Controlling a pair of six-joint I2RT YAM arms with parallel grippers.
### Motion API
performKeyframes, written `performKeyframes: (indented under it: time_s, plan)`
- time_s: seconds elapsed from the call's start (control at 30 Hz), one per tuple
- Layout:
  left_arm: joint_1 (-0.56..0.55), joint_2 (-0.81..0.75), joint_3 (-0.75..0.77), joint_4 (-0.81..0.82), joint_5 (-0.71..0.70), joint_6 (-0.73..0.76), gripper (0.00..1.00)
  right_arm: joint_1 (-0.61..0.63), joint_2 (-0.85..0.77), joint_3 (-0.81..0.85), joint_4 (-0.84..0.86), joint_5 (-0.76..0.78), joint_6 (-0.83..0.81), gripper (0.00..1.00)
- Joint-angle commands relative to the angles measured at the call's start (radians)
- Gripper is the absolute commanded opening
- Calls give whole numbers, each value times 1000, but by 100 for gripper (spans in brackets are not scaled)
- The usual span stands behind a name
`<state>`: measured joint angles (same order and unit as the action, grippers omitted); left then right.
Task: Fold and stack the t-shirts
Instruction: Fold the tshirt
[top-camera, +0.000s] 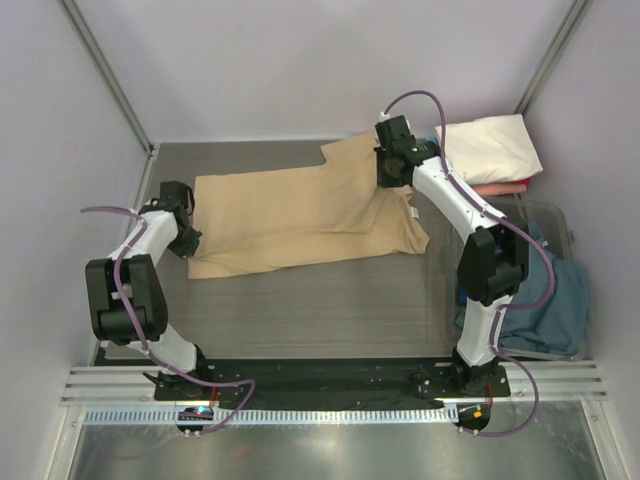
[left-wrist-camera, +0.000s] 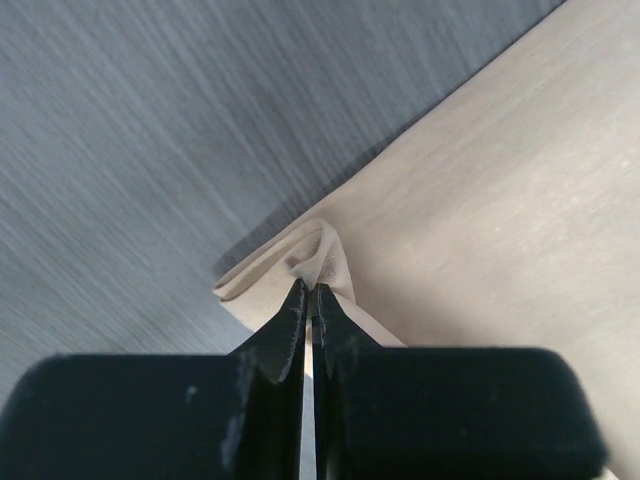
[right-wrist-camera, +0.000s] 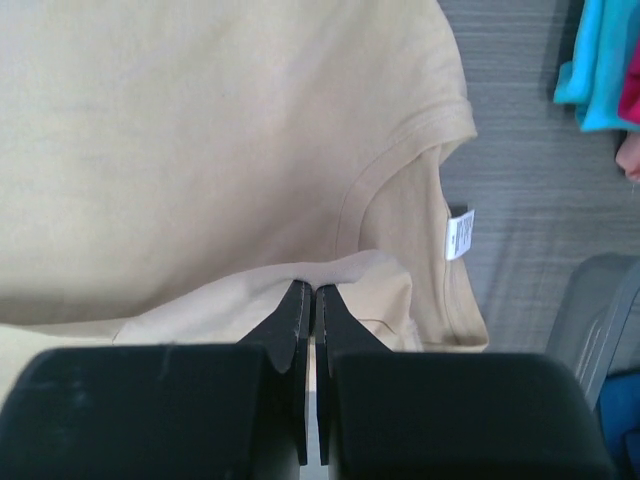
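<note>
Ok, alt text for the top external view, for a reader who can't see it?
Both arms pinch a tan t-shirt on the grey table: left gripper shut on its left edge, right gripper on cloth near its far right end. A cream-white shirt, a pink shirt and a blue shirt sit at the right.

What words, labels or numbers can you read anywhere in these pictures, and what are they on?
White tag at the neck of the tan t-shirt: dark print on it, too small and blurred to read.
No other words, brands, numbers or signs can be read in any view.
</note>
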<state>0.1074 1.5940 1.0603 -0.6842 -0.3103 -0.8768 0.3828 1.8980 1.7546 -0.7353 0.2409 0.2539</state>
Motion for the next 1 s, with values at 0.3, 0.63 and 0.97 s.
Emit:
performKeyframes:
  time_s: [0.3, 0.63, 0.97]
  plan:
    - [8, 119, 162, 8, -20, 65, 1, -38, 114, 161, 19, 0, -81, 1]
    - [8, 254, 472, -126, 42, 147, 63, -107, 401, 494, -58, -2, -67, 79]
    - [5, -129, 34, 35, 151, 82, 72, -131, -48, -168, 96, -130, 106, 85]
